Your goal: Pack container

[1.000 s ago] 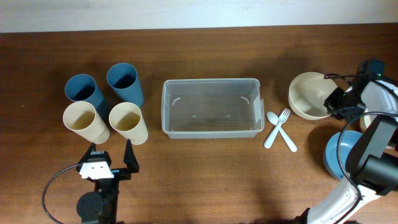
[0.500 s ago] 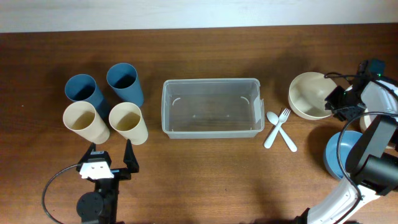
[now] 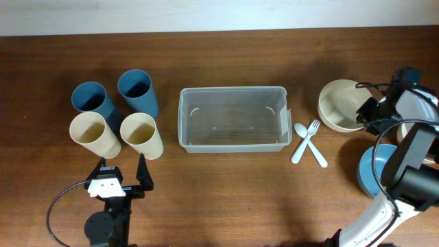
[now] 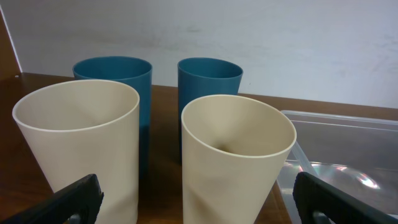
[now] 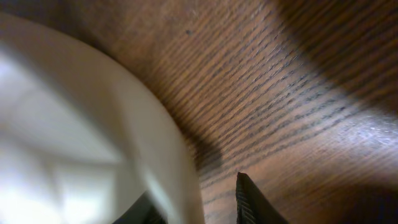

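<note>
The right gripper (image 3: 365, 116) is at the near-side rim of a cream bowl (image 3: 339, 103). In the wrist view the rim runs between the two fingers. The outer finger (image 5: 249, 198) stands just off the bowl wall, with bare wood showing in the gap. So the jaws are apart, straddling the rim without pinching it. The bowl rests flat on the table (image 3: 233, 199).

A blue bowl (image 3: 370, 171) sits near this gripper, on the arm's side and partly under the arm. Beyond the cream bowl from the gripper, a white fork (image 3: 313, 128) and a white spoon (image 3: 300, 129) lie crossed on the table. Further off on that same side is the clear container (image 3: 233, 146), just beside the fork and spoon. It stands upright with nothing inside.

The left gripper (image 3: 123, 168) hovers well above the table with its jaws spread wide and nothing between them. Directly ahead of it stands a cream cup (image 4: 236, 162). A second cream cup (image 4: 78, 149) is ahead and to its left. Behind these are two blue cups (image 4: 208, 81), all four upright and close together. The container's corner shows ahead and to the right of this gripper, just beside the nearer cream cup.
</note>
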`<state>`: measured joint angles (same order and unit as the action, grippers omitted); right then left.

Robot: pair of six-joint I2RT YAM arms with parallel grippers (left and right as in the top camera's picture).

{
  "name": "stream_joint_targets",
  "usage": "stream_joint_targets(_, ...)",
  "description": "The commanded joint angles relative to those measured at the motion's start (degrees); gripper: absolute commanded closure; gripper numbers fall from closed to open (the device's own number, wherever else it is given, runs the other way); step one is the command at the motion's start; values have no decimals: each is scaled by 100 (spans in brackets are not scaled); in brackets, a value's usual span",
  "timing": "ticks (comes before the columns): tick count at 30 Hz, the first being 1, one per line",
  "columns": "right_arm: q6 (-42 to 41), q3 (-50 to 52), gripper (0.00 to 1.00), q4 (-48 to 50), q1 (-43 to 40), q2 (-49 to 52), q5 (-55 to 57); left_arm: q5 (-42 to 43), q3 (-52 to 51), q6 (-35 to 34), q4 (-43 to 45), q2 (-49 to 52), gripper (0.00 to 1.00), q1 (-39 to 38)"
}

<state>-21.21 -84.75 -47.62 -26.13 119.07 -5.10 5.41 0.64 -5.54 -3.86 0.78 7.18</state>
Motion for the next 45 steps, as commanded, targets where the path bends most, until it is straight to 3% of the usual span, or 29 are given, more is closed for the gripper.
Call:
stream_joint_targets(1,-44,61,76,37,-9,122,-24,39,-7,92,-44,-48,0,-17)
stream_joint_targets(4,-44,61,96,57,-9,131,-24,39,-7,92,-44,-48,0,-17)
stream_joint_targets(18,-46,-2,96,-61,-15,-46,-55,39,-7,92,-44,-48,0,-17)
stream_joint_targets(29,-7,-822,96,-863,-15,-247,-125,39,-7,92,-44,-48,0,-17)
stream_joint_targets(45,1665,-2361,96,-2046,90,-358,-3123,39,-7,92,-44,-48,0,-17)
